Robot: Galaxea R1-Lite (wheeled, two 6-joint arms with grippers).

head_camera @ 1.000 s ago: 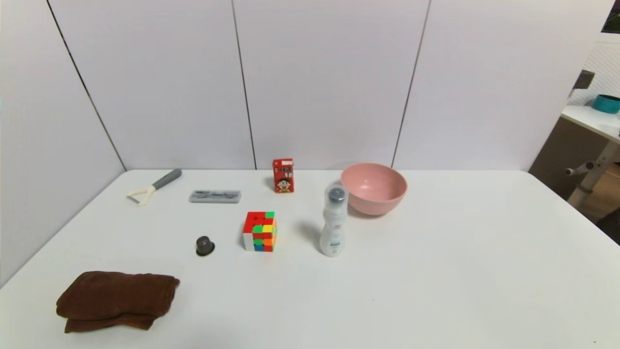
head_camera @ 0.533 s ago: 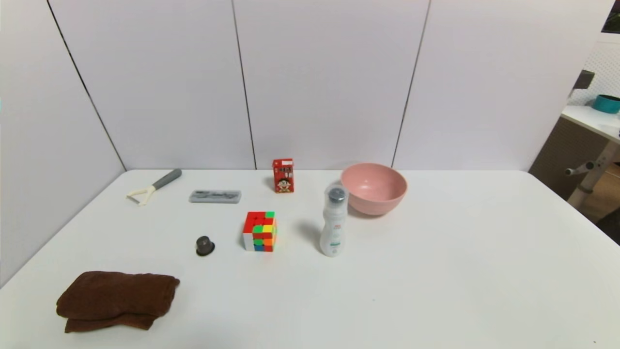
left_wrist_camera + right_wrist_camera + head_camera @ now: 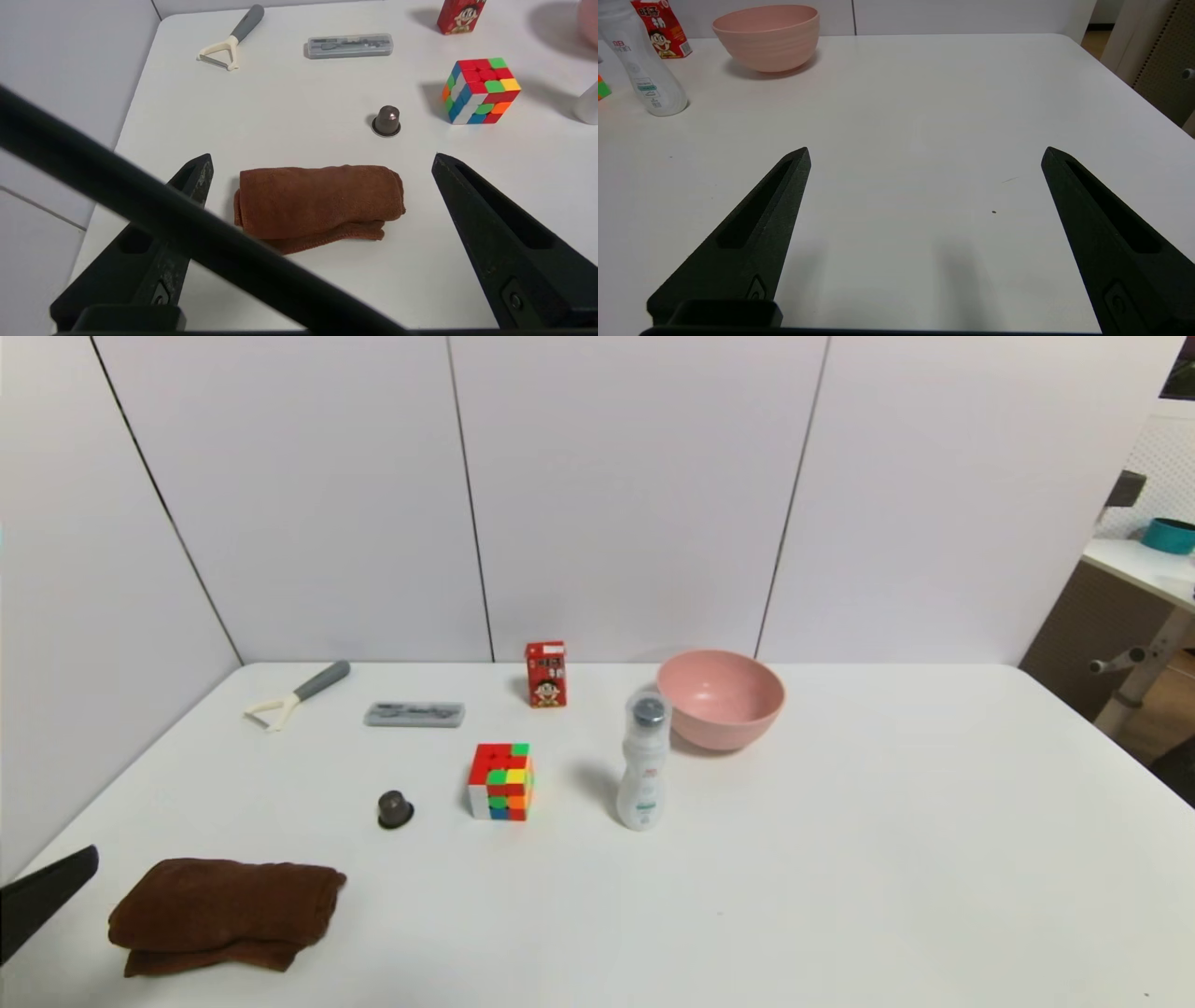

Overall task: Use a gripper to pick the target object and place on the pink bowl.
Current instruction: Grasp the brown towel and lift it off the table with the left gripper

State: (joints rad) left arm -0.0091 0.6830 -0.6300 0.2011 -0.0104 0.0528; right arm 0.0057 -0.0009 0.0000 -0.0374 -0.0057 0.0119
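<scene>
A dark brown folded towel (image 3: 224,915) lies flat on the white table (image 3: 840,859) near its front left corner, well apart from the pink bowl (image 3: 721,698), which stands upright toward the back, right of centre. The left gripper (image 3: 322,158) hangs over the table's near edge with its jaws spread wide and nothing between them — in the left wrist view the towel (image 3: 317,203) lies on the table ahead of the two black fingers (image 3: 490,233), touched by neither. In the head view only a black tip of that gripper (image 3: 47,901) shows at the left edge, just beside the towel.

The right gripper (image 3: 924,154) is parked low over bare table on the right side, its jaws also wide apart and empty.

Between towel and bowl stand a multicoloured puzzle cube (image 3: 501,781), a small dark capsule (image 3: 395,809) and a white bottle (image 3: 642,767) — the bottle just in front of the bowl. Farther back are a red carton (image 3: 546,674), a grey case (image 3: 414,714) and a peeler (image 3: 297,695).
</scene>
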